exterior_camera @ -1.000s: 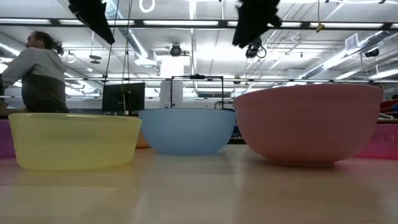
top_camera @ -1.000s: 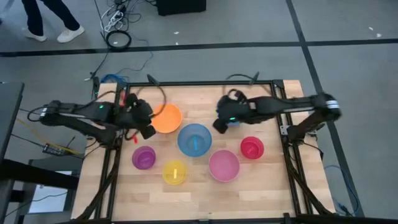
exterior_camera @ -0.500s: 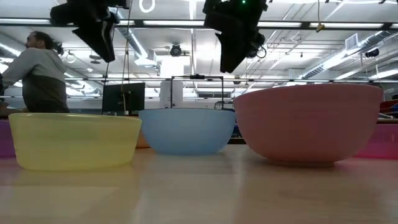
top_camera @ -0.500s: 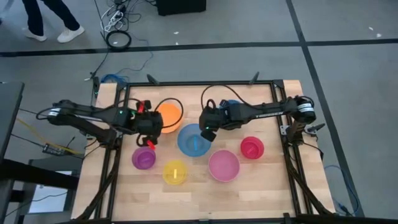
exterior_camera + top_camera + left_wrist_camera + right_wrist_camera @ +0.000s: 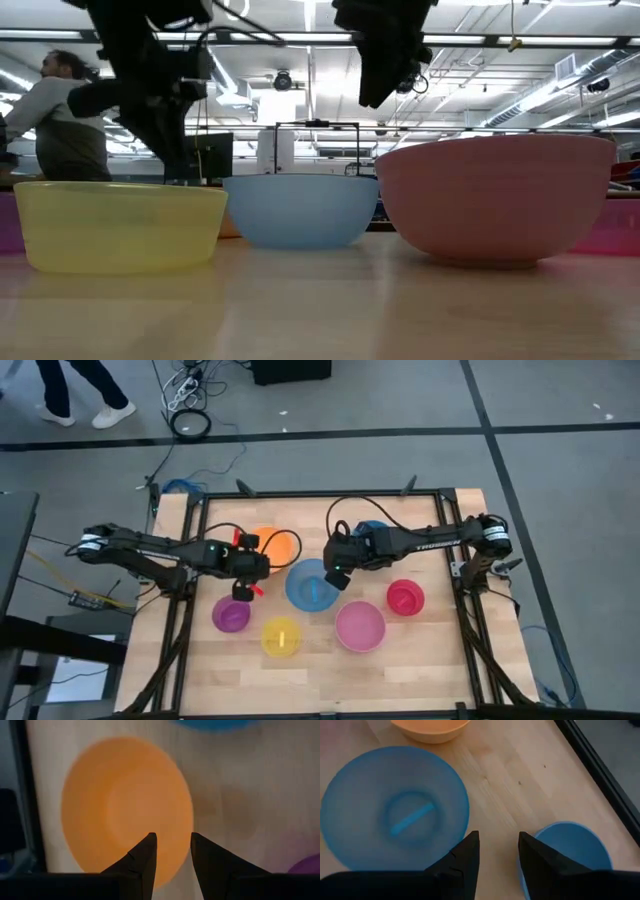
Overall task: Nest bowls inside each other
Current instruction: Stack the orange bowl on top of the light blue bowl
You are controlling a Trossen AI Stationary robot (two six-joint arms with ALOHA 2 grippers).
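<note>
Six bowls stand on their bases on the wooden table (image 5: 420, 660): orange (image 5: 281, 545), light blue (image 5: 312, 586), purple (image 5: 231, 614), yellow (image 5: 281, 637), pink (image 5: 360, 626) and red (image 5: 405, 598). A smaller blue bowl (image 5: 567, 851) stands by the far edge, mostly hidden under my right arm in the high view. My left gripper (image 5: 172, 840) hangs open above the orange bowl's (image 5: 125, 807) rim. My right gripper (image 5: 497, 839) is open above bare wood between the light blue bowl (image 5: 395, 807) and the blue bowl.
A black frame (image 5: 320, 494) runs round the table. In the low view the yellow (image 5: 120, 225), light blue (image 5: 300, 210) and pink (image 5: 500, 195) bowls stand in a row, with both grippers above them. A person (image 5: 65, 120) is in the room beyond.
My left gripper has come down and toward the table's near edge, rolling its wrist, and now hangs low over the orange bowl's rim. My right gripper has moved toward the table's left and slightly down, to the light blue bowl's far right rim. No bowl has moved.
</note>
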